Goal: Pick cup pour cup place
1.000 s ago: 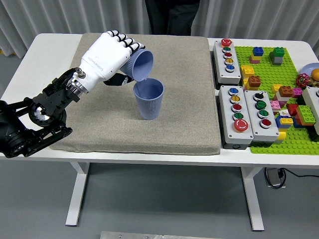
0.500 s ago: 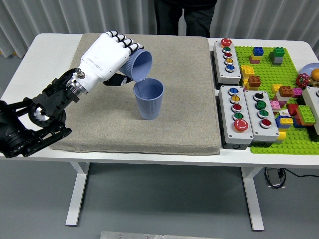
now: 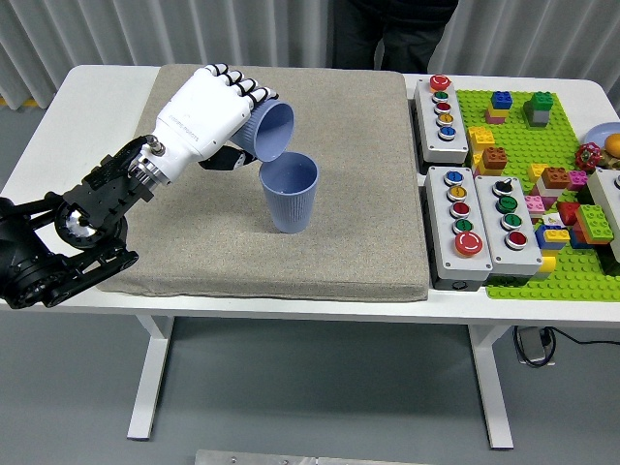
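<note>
The left hand (image 3: 208,108) grips one blue cup (image 3: 268,131), tipped with its mouth down over a second blue cup (image 3: 289,192) that stands upright on the grey mat (image 3: 320,252), the two rims just apart. Two cups in all, one mat, and three button boxes (image 3: 481,225) right of it, beside a green brick plate (image 3: 567,165). Since a second ago the tipped cup has stayed at about the same height and the person (image 3: 387,29) at the far side has shifted right.
</note>
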### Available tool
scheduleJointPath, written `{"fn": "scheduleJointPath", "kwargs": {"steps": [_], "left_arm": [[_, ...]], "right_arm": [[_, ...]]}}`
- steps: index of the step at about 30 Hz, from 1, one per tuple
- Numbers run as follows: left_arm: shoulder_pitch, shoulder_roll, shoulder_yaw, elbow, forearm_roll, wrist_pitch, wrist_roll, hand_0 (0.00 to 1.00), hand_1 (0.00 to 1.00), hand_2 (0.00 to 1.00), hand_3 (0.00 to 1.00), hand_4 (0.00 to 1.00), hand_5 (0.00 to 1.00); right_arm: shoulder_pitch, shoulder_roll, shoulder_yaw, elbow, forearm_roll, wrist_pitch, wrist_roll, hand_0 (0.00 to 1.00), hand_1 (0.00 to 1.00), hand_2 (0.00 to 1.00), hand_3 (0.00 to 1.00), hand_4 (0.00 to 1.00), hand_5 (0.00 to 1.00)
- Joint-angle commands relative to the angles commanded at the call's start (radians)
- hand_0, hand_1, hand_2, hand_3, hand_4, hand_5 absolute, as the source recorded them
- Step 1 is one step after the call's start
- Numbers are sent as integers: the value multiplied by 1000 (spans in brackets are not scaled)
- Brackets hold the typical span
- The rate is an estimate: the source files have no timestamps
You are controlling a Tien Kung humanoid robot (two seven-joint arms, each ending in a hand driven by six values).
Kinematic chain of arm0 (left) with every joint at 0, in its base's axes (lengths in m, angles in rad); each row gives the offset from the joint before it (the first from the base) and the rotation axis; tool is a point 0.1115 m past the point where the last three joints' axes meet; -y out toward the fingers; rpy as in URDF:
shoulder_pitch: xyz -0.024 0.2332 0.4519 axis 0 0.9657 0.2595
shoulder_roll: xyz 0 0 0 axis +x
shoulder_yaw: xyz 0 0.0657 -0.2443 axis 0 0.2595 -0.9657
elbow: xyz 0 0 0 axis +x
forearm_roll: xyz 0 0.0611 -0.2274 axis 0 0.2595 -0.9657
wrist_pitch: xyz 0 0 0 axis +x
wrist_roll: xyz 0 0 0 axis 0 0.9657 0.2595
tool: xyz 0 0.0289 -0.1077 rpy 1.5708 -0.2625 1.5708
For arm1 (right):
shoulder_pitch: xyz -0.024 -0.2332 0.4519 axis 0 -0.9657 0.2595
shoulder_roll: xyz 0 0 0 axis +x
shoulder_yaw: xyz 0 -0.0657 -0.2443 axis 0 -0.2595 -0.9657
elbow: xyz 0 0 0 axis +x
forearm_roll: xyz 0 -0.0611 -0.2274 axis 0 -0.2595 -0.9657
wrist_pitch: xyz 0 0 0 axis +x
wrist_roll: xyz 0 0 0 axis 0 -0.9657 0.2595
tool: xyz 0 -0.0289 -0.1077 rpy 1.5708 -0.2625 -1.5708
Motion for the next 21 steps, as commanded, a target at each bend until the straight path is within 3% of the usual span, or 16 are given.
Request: {"fn": "scheduleJointPath", "kwargs": {"steps": [7,14,18,21], "left_arm": [[5,-1,0,2,0,0,-5,412,496,521,533,681,78],[26,5,-41,-8,-3,0,-52,413,495,521,533,683,77],[37,8,-74,-12,-77,0,-84,413,493,522,532,683,78],[54,12,-113,-17,-190,0,-141,413,493,522,532,683,78]], "right_arm": [[-5,1,2,1,-3,1,-1,667,610,554,536,2,133],[-8,1,7,1,-9,4,-2,667,610,554,536,2,132],[-6,1,9,0,-9,5,-2,668,610,554,536,2,133],[-4,0,8,0,-9,6,0,668,610,554,536,2,133]]}}
